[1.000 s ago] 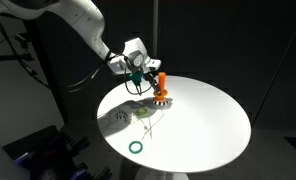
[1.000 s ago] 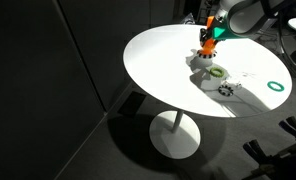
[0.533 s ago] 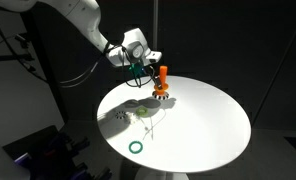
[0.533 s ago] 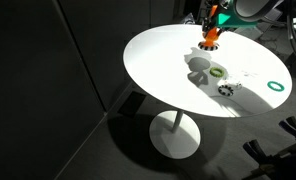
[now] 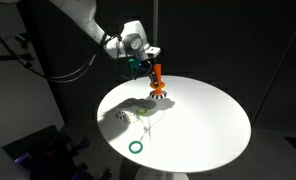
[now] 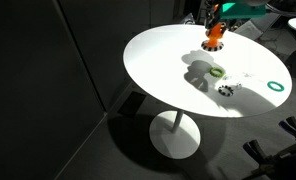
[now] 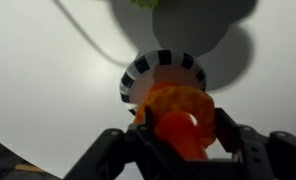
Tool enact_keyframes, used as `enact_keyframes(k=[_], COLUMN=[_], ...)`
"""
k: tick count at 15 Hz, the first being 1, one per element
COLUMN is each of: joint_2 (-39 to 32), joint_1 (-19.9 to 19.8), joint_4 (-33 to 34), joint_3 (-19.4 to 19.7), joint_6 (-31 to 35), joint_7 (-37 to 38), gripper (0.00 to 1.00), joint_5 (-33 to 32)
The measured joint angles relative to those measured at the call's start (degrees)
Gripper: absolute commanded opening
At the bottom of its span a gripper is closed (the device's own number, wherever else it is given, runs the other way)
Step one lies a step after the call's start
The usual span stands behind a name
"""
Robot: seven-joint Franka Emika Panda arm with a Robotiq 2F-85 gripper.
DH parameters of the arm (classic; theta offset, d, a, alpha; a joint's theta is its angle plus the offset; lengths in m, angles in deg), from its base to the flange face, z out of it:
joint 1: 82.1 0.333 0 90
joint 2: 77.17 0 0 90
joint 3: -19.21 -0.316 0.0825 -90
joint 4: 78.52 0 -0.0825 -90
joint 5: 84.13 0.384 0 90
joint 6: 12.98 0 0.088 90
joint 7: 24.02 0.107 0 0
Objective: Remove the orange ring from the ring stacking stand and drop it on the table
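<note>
The gripper looks pinched partway shut on the ring, held around the lower half of the stand above the table; if the ring binds there, a skewed pull could tip the stand or slip the ring free early.

The ring stacking stand hung upright above the table, towards the rim nearest my arm, and my gripper sat low on its post. In the wrist view my fingers flanked the post, with the stand's base beyond them above the tabletop. Three loose rings lay flat on the table, well apart from the stand: a dashed ring, a small ring between it and the stand, and a third ring near the rim
</note>
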Motion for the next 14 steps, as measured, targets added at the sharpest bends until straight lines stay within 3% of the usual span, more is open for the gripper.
enact_keyframes(k=[4, 14], joint_2=[2.21, 3.49], joint_1=[-2.77, -4.82], joint_4=[0.04, 0.11], joint_3=[-3.52, -4.36], joint_6=[-6.85, -4.96], joint_7=[-0.88, 0.24], gripper=[0.36, 0.36], joint_5=[0.0, -0.19])
